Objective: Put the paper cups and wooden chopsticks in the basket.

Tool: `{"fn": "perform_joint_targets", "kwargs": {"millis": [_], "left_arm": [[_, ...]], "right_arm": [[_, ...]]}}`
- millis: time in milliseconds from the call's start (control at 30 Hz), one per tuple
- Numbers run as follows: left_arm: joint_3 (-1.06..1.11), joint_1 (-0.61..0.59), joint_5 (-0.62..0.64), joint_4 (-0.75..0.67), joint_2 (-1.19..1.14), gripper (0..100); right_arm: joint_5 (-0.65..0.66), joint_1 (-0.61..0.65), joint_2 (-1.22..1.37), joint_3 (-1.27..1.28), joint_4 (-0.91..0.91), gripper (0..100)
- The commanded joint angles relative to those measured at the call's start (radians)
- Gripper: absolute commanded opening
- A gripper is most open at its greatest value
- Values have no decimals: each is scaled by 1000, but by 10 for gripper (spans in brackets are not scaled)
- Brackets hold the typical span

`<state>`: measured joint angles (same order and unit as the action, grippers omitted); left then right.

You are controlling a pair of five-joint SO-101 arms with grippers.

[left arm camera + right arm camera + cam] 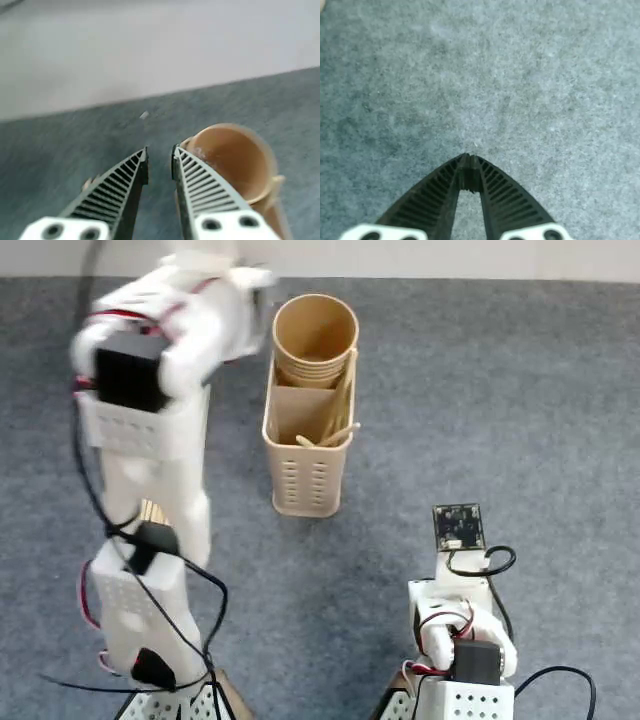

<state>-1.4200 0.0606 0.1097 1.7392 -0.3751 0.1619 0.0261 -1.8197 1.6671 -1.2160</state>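
Left claw (pixel 160 151), its black ribbed fingers parted by only a narrow gap and gripping nothing, hovers just beside the rim of the nested brown paper cups (pixel 315 335), which stand upright in the far compartment of the tall beige slotted plastic basket (pixel 305 485). Pale wooden chopsticks (pixel 338 428) lean inside that same basket, next to the cups. Right claw (pixel 470 161) is pinched closed over the grey felt-like tabletop (pixel 545 75), well apart from the basket.
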Motion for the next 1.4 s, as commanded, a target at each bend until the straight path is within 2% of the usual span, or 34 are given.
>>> {"fn": "perform_joint_targets", "kwargs": {"millis": [0,133,233,300,567,867,1200,1367], "left_arm": [[76,-130,8,41,41,115],[372,-196,2,41,39,115],[659,-166,-109,41,47,115],[812,-134,-124,38,47,115],[1290,-84,-212,-267,48,115],[1336,-151,-210,-377,39,115],[1314,-182,-210,-387,35,115],[1287,-182,-210,-408,-79,115]], "right_arm": [[6,-13,-13,153,-7,6],[6,-13,-13,153,-7,6],[6,-13,-13,153,-7,6],[6,-13,-13,153,-7,6],[6,-13,-13,153,-7,6],[6,-13,-13,153,-7,6],[6,-13,-13,153,-7,6],[6,-13,-13,153,-7,6]]}}
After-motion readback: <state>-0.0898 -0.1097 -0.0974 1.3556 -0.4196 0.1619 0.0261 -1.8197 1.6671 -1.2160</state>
